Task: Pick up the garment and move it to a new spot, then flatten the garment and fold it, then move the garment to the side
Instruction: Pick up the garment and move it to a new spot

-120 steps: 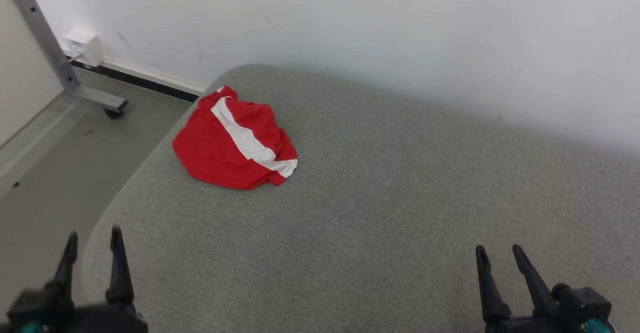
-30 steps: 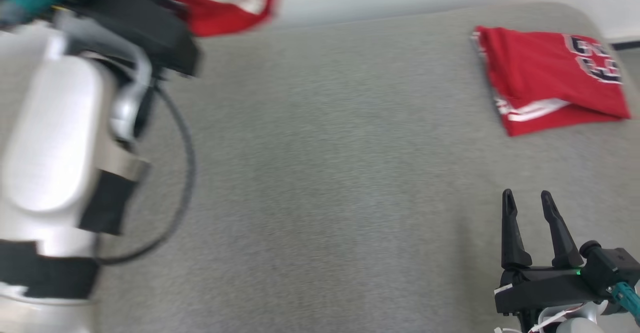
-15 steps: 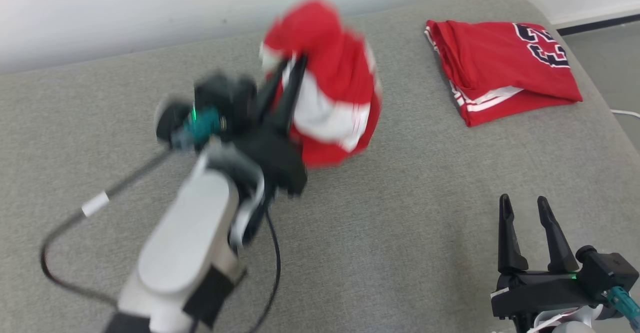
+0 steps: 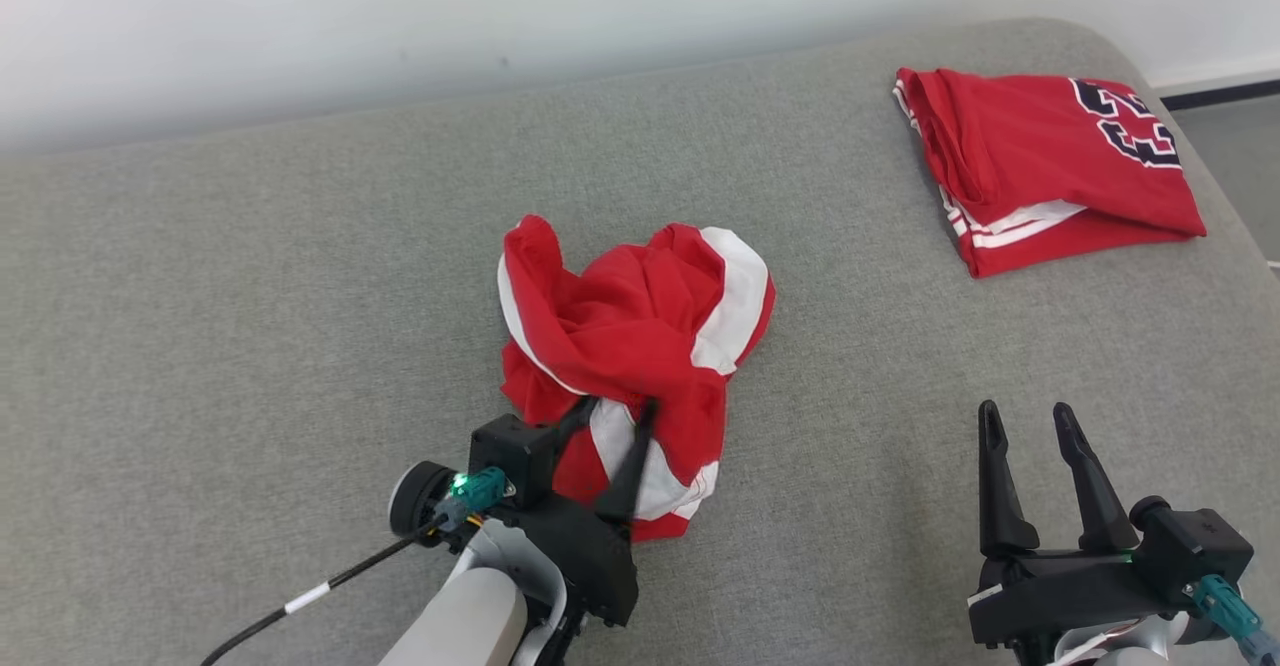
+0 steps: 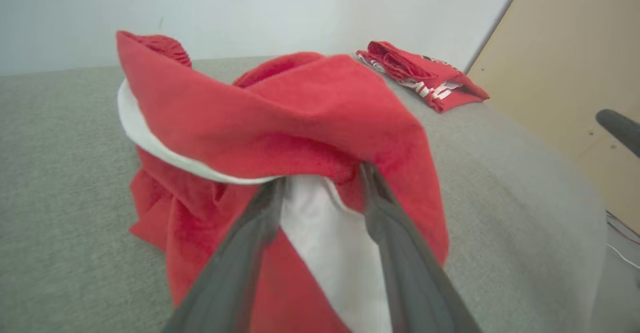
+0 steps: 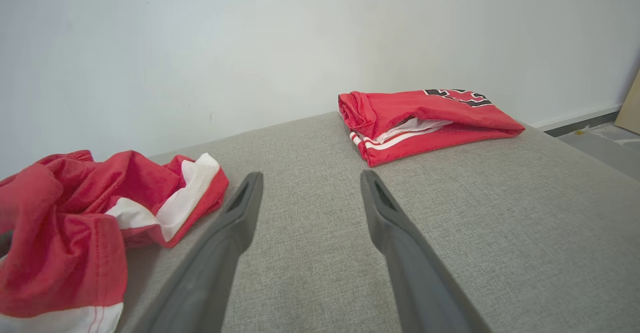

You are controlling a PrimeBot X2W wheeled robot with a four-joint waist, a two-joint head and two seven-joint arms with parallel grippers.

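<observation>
Crumpled red garment [image 4: 620, 336], white bands

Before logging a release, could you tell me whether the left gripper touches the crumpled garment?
Touching: in the left wrist view, both fingertips of the left gripper sit under the crumpled garment.

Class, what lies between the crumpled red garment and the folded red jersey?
Bare grey cushion separates the crumpled garment from the folded jersey; head view shows it.

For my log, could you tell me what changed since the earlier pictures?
The left gripper carried the garment from the cushion's left end to its middle, laid it down and opened, tips still in the cloth. The right gripper stayed open; the folded jersey stayed put.
</observation>
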